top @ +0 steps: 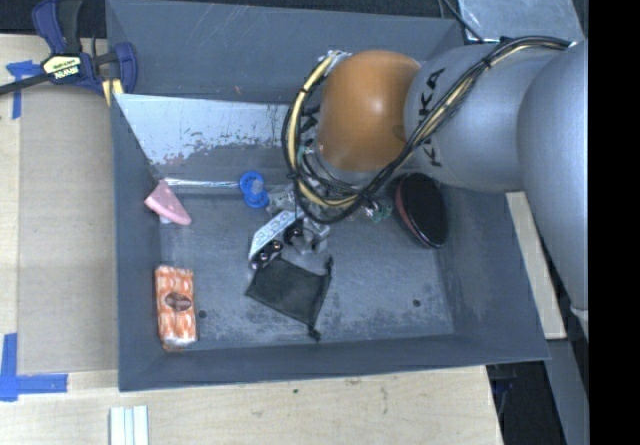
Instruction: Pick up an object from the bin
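I am reaching in from the right with my grey arm [500, 123], angling it downward to the left. My orange wrist cover [365, 113] is facing the camera, with yellow and black cables [300, 118] looping around its left side. I am positioning my jaws low, beneath the cover, pointing down-left.

Black flat square piece [289, 293] is seen lying flat on the floor of the bin [400, 283], front middle, turned slightly askew, just beside the gripper [292, 235]. Orange patterned block [175, 305] is laid flat lengthwise at the front left corner. Pink wedge [167, 203] is found at the left, near the back wall. Small blue ring-like thing [252, 189] is placed mid-bin, towards the back. Dark round disc [425, 213] is seen right of centre.
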`<state>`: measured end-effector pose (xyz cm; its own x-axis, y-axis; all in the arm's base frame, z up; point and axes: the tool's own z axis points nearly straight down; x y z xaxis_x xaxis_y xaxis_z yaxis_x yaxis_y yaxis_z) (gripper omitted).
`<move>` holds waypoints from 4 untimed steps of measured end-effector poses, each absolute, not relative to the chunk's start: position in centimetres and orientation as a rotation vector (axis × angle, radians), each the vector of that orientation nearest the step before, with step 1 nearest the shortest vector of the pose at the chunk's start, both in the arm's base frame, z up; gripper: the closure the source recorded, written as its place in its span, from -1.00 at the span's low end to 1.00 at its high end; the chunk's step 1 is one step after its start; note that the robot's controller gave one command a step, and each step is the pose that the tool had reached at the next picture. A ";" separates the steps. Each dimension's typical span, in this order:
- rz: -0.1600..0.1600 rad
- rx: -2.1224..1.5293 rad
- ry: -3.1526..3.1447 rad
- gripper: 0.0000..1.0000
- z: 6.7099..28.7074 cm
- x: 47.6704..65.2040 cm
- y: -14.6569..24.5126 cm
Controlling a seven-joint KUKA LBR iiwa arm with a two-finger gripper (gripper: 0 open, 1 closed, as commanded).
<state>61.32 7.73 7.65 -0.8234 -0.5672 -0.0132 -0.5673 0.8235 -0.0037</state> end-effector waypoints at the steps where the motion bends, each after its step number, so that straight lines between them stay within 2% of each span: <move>1: -0.007 -0.987 2.958 1.00 7.4 60.8 7.9; 2: 0.003 -1.060 2.933 1.00 7.3 61.9 6.6; 3: -0.011 -1.104 2.908 1.00 7.3 61.7 6.8; 4: -0.011 -1.103 2.908 1.00 7.3 61.7 6.8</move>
